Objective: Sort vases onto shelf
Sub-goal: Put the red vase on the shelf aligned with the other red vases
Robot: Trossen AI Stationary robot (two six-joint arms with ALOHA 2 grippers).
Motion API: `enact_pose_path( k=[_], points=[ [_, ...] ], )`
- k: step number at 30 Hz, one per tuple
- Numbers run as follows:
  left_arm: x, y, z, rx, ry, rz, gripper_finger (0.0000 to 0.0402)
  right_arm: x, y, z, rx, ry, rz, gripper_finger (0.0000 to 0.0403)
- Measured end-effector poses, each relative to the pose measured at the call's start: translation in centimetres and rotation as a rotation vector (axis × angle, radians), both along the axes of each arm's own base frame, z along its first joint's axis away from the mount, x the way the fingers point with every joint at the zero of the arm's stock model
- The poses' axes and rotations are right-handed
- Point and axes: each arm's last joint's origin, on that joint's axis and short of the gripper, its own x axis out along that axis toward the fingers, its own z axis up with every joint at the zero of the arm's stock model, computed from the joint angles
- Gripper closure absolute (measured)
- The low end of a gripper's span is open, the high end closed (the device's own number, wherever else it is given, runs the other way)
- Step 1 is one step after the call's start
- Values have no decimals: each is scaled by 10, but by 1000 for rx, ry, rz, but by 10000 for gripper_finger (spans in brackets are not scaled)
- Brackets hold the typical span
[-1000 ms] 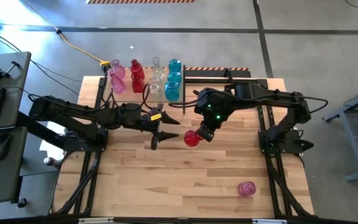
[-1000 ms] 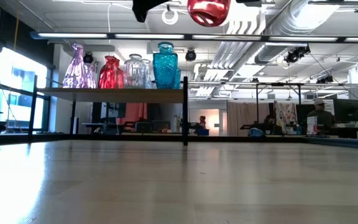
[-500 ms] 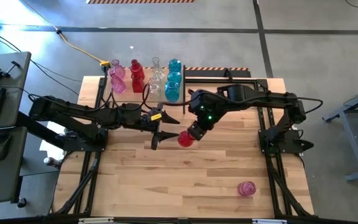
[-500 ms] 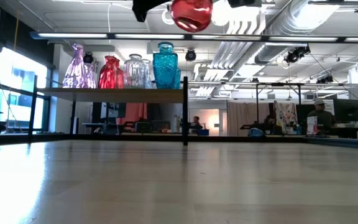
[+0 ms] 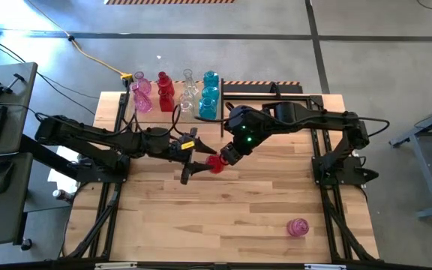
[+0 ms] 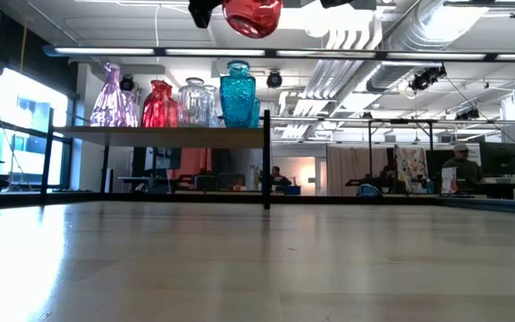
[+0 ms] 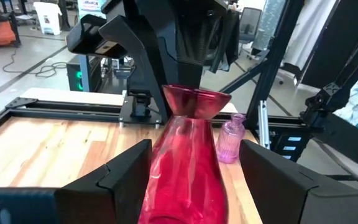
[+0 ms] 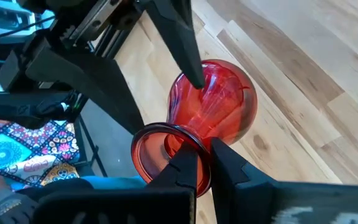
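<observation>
Right hand (image 8: 196, 163) clamped on the red vase's (image 5: 215, 164) rim, holding it between the left hand's (image 5: 196, 163) parted fingers.

Readable text: none in any view.
Box in the room (image 7: 91, 5): red print, too blurred to make out.

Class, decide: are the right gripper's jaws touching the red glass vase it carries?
Touching. The right wrist view shows the right gripper with its jaws pinched shut on the flared rim of the red glass vase.
</observation>
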Motion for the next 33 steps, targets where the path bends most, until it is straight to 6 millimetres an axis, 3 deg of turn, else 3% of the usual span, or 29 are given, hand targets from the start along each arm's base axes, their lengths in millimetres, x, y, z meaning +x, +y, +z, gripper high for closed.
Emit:
enact_pose_path(
  k=[14, 24, 33],
  points=[
    [28, -2, -5, -11, -3, 18, 167, 8, 0, -7, 4, 13, -8, 403],
    [44, -3, -7, 1, 101, 26, 169, 7, 0, -8, 3, 20, -4, 403],
    [45, -4, -5, 5, 89, 20, 238, 7, 0, -8, 11, 20, 9, 403]
  ],
)
